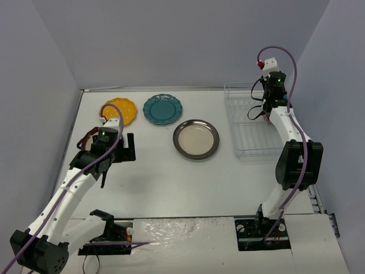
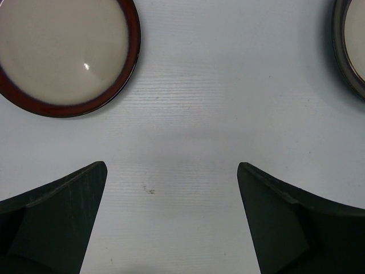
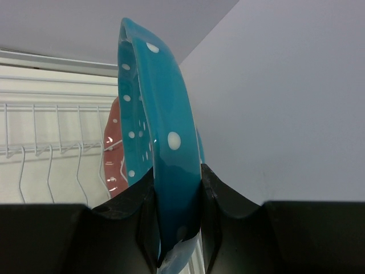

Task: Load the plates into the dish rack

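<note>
My right gripper (image 3: 177, 185) is shut on the rim of a blue plate with white dots (image 3: 165, 114) and holds it on edge over the far end of the white wire dish rack (image 1: 251, 134). A pink dotted plate (image 3: 114, 154) stands in the rack behind it. In the top view that gripper (image 1: 263, 108) is at the rack's far right. A yellow plate (image 1: 120, 110), a teal plate (image 1: 162, 109) and a cream plate with a dark rim (image 1: 196, 138) lie flat on the table. My left gripper (image 2: 171, 188) is open and empty above bare table, near a maroon-rimmed cream plate (image 2: 63, 51).
The dark-rimmed plate's edge (image 2: 349, 45) shows at the right of the left wrist view. The rack wires (image 3: 57, 131) stand upright left of the held plate. Grey walls close in the table at the back and on both sides.
</note>
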Available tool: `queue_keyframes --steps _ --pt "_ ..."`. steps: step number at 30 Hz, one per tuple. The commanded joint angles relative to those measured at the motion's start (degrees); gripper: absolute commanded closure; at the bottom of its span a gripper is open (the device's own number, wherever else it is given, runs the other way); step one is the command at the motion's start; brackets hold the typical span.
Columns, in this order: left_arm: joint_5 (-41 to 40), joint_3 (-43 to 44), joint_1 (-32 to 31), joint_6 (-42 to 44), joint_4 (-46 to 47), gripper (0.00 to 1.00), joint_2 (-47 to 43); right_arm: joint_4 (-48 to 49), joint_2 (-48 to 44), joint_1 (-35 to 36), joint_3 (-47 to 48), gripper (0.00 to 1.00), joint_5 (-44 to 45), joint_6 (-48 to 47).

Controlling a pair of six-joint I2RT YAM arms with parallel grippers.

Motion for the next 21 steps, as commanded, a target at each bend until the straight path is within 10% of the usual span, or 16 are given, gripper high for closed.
queue_keyframes --steps 1,15,21 --pt "-0.38 1.70 0.47 0.49 2.31 0.03 -0.82 12.69 -1.97 -0.90 -0.01 1.00 -2.45 1.27" --pt "0.24 1.68 0.56 0.48 2.06 0.03 -0.72 9.29 1.18 -3.54 -1.72 1.00 -11.04 9.43" --pt "0.33 1.77 0.60 0.40 1.90 0.03 -0.51 9.53 1.52 -3.59 -2.65 0.72 -8.84 11.36"
